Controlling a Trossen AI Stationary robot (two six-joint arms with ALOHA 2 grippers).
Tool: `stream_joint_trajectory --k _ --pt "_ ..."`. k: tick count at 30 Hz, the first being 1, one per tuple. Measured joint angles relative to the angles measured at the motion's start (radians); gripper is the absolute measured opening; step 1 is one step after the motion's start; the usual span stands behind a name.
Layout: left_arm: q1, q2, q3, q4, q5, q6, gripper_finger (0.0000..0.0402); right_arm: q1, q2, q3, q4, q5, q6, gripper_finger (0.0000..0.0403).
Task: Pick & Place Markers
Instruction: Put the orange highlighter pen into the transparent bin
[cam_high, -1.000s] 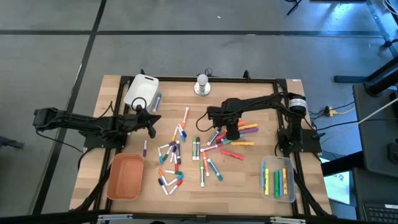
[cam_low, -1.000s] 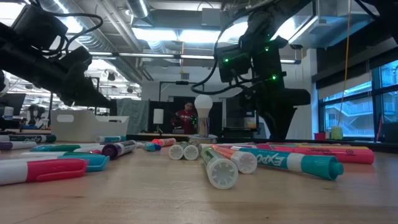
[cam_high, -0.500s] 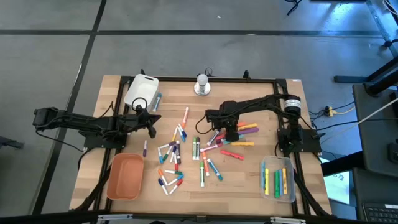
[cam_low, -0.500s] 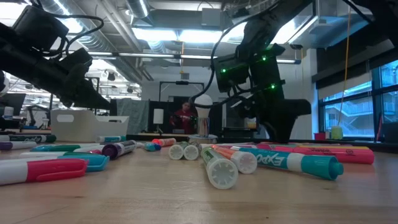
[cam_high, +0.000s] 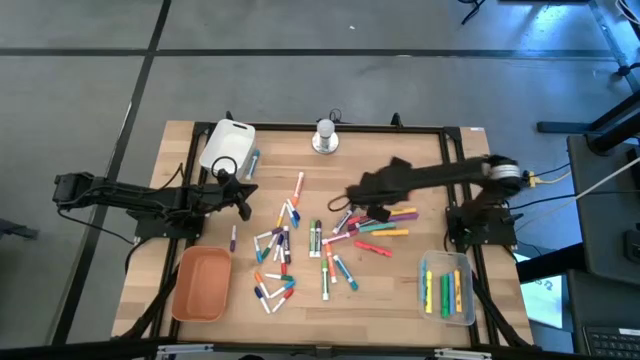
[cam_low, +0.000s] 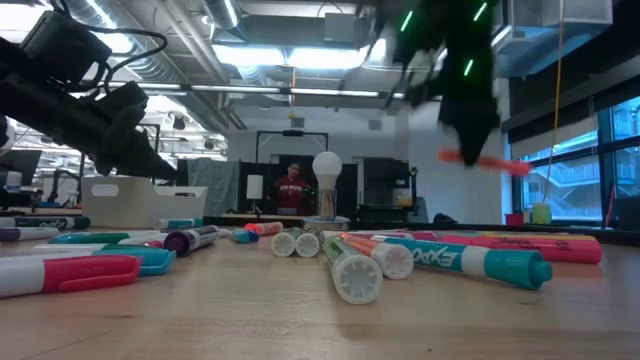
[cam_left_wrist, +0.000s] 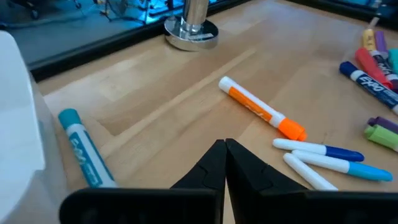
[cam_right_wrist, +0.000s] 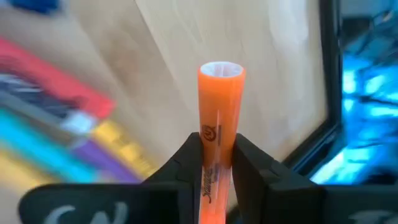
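Many markers (cam_high: 300, 245) lie scattered flat on the middle of the wooden table. My right gripper (cam_high: 372, 207) hangs above the pile's right part, shut on an orange marker (cam_right_wrist: 221, 118). In the low view that orange marker (cam_low: 485, 160) shows high above the table. My left gripper (cam_high: 243, 207) waits shut and empty over the table's left part, near the white tray (cam_high: 228, 145). In the left wrist view its fingers (cam_left_wrist: 224, 158) stand closed above bare wood, short of an orange-and-white marker (cam_left_wrist: 261, 112). My right gripper pinches the orange marker by its barrel (cam_right_wrist: 219, 146) between its two fingers (cam_right_wrist: 186, 158). One end of the marker (cam_right_wrist: 221, 71) sticks out past the fingertips. The marker is lifted clear of the table and sits nearly level in the low view.
A clear tray (cam_high: 447, 288) at the near right holds green, yellow and orange markers. An orange tray (cam_high: 200, 283) sits at the near left. A lamp on a round metal base (cam_high: 325, 137) stands at the far edge. A teal marker (cam_left_wrist: 81, 146) lies by the white tray.
My right gripper was down among the markers on the pile's right side. It has risen quickly with the orange marker in its fingers, and the arm has swung up and stretched out. The marker has been lifted clear of the table.
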Motion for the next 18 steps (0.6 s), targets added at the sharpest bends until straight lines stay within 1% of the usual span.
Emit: stream_joint_trajectory --k 2,4,6,8,11,13,15,18 --pt "0.0 0.0 0.0 0.0 0.015 -0.003 0.0006 0.055 -0.091 0.0 -0.046 -0.038 0.158 0.0063" --pt "0.0 0.0 0.0 0.001 0.016 -0.004 0.0006 0.112 -0.159 0.001 -0.103 -0.099 0.36 0.0063" --pt "0.0 0.0 0.0 0.0 0.016 -0.004 0.0006 0.169 -0.198 0.001 -0.164 -0.181 0.547 0.0063" --pt "0.0 0.0 0.0 0.0 0.016 0.0 0.0006 0.241 -0.224 0.001 -0.217 -0.26 0.677 0.0063" --pt "0.0 0.0 0.0 0.0 0.024 -0.031 0.0006 0.357 -0.231 0.001 -0.211 -0.392 0.848 0.0063" --pt "0.0 0.0 0.0 0.0 0.059 -0.071 0.0006 0.445 -0.22 0.0 -0.18 -0.479 0.952 0.0063" --pt "0.0 0.0 0.0 0.001 0.107 -0.08 0.0006 0.538 -0.205 0.0 -0.171 -0.568 1.073 0.0063" --pt "0.0 0.0 0.0 -0.006 0.137 -0.081 0.0006 0.671 -0.171 0.0 -0.184 -0.658 1.27 0.0063"
